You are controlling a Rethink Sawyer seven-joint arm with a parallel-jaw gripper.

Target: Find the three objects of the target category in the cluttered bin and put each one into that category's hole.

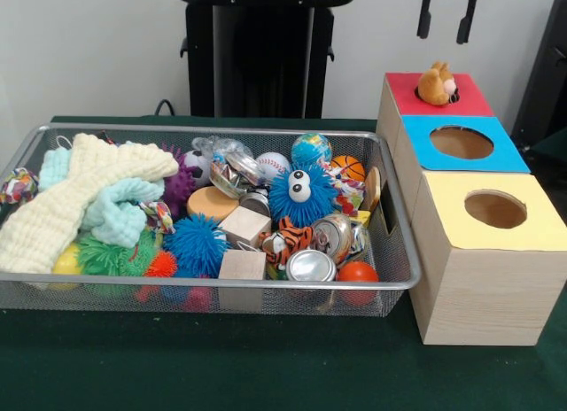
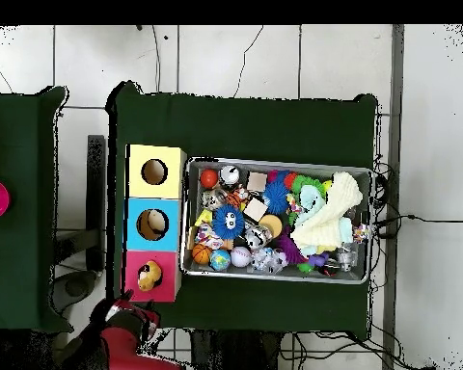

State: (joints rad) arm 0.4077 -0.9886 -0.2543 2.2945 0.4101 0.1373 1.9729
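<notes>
Sitting in the red hole (image 1: 437,94) is one plush animal (image 1: 436,83), the gripper (image 1: 446,19) hangs wide and empty above, and the wire bin (image 1: 394,238) remains to be searched.

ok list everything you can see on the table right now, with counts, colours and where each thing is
bin: 1, wire mesh, on the green table
boxes: 3, wood, beside the bin, tops red, blue, yellow, a hole in each
plush: 1, tan, sitting in the red box's hole
cloths: 2, cream and pale blue, at the bin's end away from the boxes
fuzzy ball: 1, blue with eyes, mid bin
cans: 2, silver, near the boxes
blocks: 2, wood, mid bin
tiger: 1, striped, by the cans
gripper: 1, black, open, above the red box
</notes>
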